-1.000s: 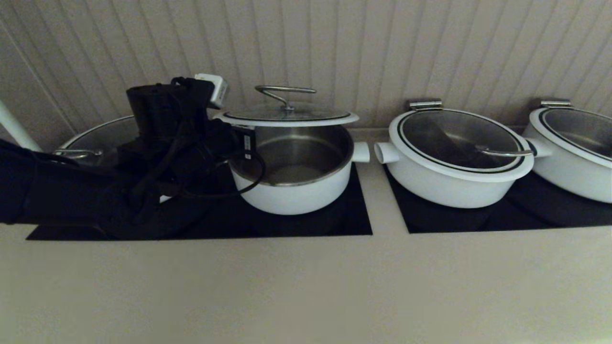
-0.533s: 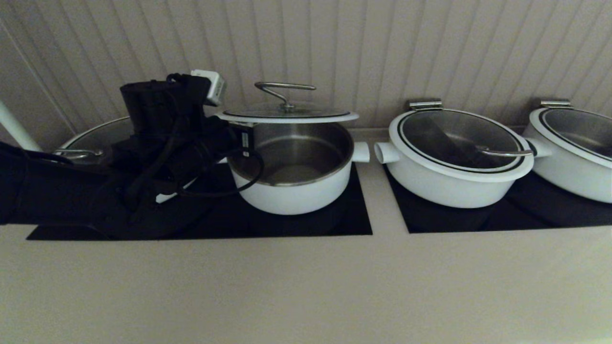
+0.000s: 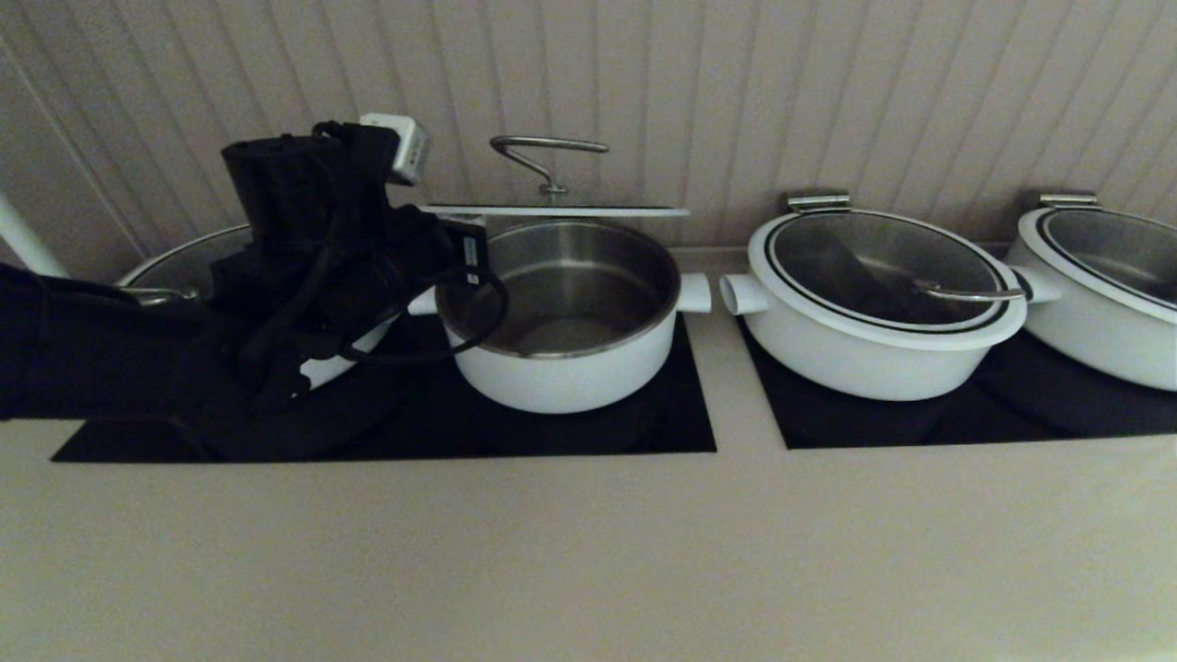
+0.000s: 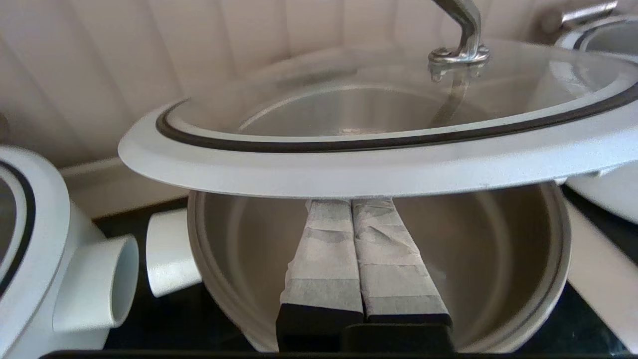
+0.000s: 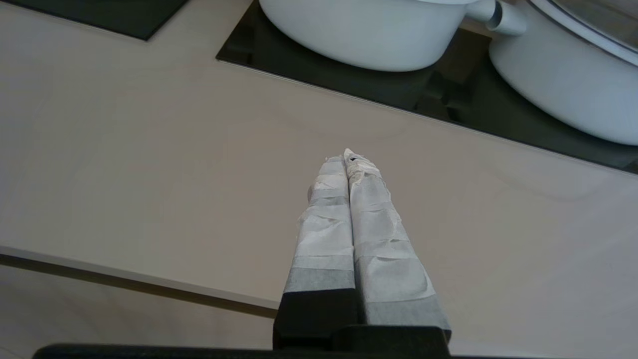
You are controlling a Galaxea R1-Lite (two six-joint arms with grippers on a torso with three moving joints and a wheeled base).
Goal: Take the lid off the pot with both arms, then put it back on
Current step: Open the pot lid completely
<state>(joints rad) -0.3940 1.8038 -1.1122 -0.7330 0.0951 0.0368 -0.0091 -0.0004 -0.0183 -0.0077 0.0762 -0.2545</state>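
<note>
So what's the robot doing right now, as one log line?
left gripper: shut, under lid rim | lid: held above pot | right gripper: shut, over counter, idle

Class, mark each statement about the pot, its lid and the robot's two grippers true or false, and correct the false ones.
1. The lid is raised above the pot. True.
2. The pot holds food. False: its steel inside is bare.
3. The left gripper reaches under the lid's white rim with its fingers together. True.
4. The right gripper grips the lid's handle. False: it hangs over the bare counter, shut on nothing.
5. The wide pot on the pot's right stands uncovered. False: its lid is on.
</note>
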